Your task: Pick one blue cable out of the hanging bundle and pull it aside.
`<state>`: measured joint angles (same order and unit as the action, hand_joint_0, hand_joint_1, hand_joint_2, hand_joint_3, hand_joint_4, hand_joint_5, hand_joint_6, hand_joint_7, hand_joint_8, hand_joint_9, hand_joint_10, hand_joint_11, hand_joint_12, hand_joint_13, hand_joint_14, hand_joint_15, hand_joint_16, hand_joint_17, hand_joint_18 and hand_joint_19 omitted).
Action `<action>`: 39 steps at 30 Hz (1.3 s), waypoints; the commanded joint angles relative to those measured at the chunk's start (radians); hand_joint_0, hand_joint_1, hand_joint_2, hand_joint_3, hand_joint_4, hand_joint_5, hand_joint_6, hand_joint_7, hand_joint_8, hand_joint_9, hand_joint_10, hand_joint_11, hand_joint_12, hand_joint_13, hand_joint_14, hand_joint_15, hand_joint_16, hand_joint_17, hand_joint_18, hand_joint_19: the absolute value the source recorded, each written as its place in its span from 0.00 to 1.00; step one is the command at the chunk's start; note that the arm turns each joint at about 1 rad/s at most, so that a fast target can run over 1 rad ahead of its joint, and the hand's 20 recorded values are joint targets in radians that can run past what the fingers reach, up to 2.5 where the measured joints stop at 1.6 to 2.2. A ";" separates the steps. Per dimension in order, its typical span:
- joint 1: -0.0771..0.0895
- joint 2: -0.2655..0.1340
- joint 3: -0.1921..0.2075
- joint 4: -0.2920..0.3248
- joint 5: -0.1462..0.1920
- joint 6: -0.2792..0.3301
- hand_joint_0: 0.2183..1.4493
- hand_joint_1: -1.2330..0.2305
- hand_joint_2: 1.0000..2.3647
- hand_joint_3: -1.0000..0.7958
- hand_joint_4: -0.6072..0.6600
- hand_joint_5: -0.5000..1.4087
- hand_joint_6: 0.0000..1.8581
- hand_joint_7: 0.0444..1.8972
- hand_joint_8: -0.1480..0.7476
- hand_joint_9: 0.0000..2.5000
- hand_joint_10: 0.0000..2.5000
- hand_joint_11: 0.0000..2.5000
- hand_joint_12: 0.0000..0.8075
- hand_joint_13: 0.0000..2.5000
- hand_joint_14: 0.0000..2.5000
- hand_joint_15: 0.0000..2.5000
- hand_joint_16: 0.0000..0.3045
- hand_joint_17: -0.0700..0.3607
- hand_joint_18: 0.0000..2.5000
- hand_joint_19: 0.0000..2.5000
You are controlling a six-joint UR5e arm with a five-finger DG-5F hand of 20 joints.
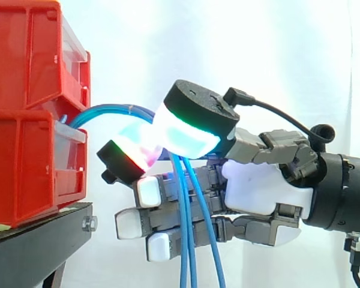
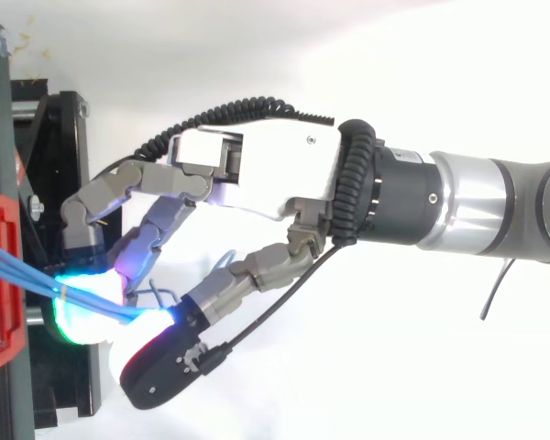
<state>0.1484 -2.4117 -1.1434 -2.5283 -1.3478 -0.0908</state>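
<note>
Looking at a white curtain (image 1: pixel 240 42) filling the whole background. Seeing two red bins (image 1: pixel 24 120) stacked at the left edge of the side view, sitting on a black stand (image 1: pixel 36 240) at lower left. Spotting them again in the top view as a red strip at the far left edge.

Tracking an arm (image 2: pixel 495 206) coming in from the right edge in both views, with the hand (image 1: pixel 264 192) at frame centre, close to the bins.

Pinching blue cables (image 1: pixel 186 246) between two glowing pads (image 1: pixel 189 135) pressed together, showing green, cyan and red around the contact. Failing to make out the strand count inside the pinch. Holding the other fingers bent and stacked below the pinch, white-tipped, pointing left toward the stand.

Following the cables in the side view: arching out from the bins' front at mid left, passing into the pinch, then hanging straight down as three strands in front of the bent fingers and running off the bottom edge. Following them in the top view: running rightward from the red strip into the glow at lower left.
</note>
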 commanded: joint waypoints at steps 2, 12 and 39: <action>-0.003 0.000 0.007 -0.010 -0.004 0.008 0.22 0.30 0.00 0.28 0.63 0.19 0.48 0.57 0.57 0.41 0.00 0.18 0.45 0.37 0.01 0.17 0.16 0.42 0.39 0.19; -0.009 0.005 0.028 -0.060 -0.034 0.008 0.27 0.47 0.01 0.33 0.60 0.20 0.47 0.59 0.56 0.41 0.00 0.17 0.44 0.36 0.01 0.19 0.16 0.42 0.37 0.23; -0.027 0.019 0.050 -0.167 -0.065 0.011 0.48 0.19 0.00 0.31 0.47 0.20 0.49 0.86 0.49 0.45 0.01 0.19 0.38 0.40 0.01 0.18 0.13 0.38 0.37 0.19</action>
<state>0.1257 -2.4016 -1.0944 -2.6732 -1.4024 -0.0786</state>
